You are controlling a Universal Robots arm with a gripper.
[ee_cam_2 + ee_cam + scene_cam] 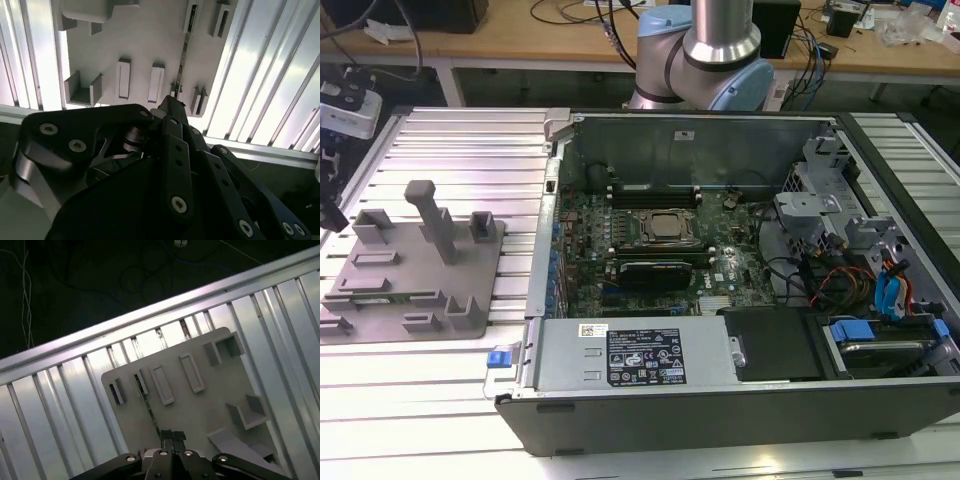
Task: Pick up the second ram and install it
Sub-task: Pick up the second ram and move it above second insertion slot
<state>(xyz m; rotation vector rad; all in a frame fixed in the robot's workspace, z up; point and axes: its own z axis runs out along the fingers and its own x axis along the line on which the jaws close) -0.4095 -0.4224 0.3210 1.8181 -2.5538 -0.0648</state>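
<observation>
Ram: one thin dark memory stick (146,405), edge-up in one grey slotted tray (200,415).
Gripper: one black gripper (173,436), narrow, well above the stick; holding nothing.

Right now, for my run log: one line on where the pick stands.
step: pick | second ram: on edge in fixture plate, not yet lifted | gripper: shut, well above the ram

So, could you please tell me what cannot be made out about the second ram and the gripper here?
1. Second ram: stands edge-on in the gray fixture in both wrist views, so its faces are hidden.
2. Gripper: its own body hides the inner faces of its finger pads in the second wrist view.
3. Memory slots: too small in the exterior view to tell which are filled.
</observation>
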